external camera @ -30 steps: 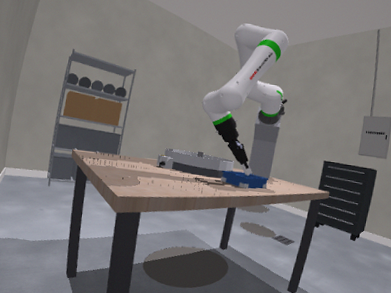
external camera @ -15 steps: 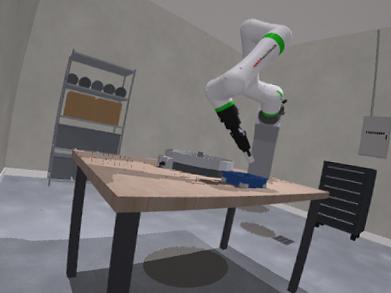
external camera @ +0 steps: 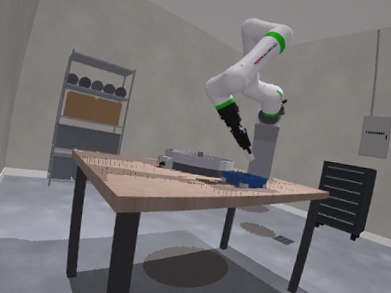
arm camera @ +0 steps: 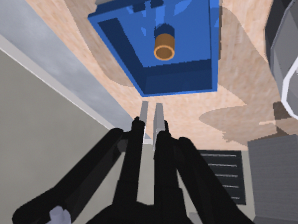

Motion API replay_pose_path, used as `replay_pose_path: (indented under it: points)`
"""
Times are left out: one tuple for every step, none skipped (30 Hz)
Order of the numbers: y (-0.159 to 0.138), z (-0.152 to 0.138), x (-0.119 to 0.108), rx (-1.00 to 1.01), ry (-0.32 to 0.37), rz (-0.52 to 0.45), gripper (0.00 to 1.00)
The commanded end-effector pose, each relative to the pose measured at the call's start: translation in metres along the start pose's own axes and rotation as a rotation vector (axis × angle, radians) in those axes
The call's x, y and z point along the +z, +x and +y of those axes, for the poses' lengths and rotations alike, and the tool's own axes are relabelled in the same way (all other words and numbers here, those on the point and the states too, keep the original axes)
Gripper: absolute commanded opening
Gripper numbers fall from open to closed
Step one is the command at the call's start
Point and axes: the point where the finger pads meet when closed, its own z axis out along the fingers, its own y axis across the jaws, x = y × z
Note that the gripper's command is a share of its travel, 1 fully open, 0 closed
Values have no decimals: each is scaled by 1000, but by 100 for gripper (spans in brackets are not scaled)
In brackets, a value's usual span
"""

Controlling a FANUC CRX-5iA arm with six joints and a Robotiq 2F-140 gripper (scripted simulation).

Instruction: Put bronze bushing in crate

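Observation:
A bronze bushing (arm camera: 164, 46) lies inside the blue crate in the wrist view, apart from my fingers. The crate (external camera: 244, 178) stands on the wooden table, beside the grey turning table (external camera: 199, 161). My gripper (arm camera: 151, 111) is raised above the crate's near edge, with its two fingers close together and nothing between them. In the exterior view the gripper (external camera: 250, 156) hangs tilted a little above the crate. I cannot see any bushings on the turning table from here.
The rim of the turning table (arm camera: 285, 65) shows at the right of the wrist view. The robot's grey pedestal (external camera: 263, 147) stands at the back on the table. A shelf unit (external camera: 92, 116) is at the back left and a dark cabinet (external camera: 346, 197) at the right.

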Motion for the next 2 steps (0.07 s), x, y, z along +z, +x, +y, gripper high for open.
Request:
replay_pose_path:
  points:
    - [0,0,0,0,0,0,7]
    - [0,0,0,0,0,0,7]
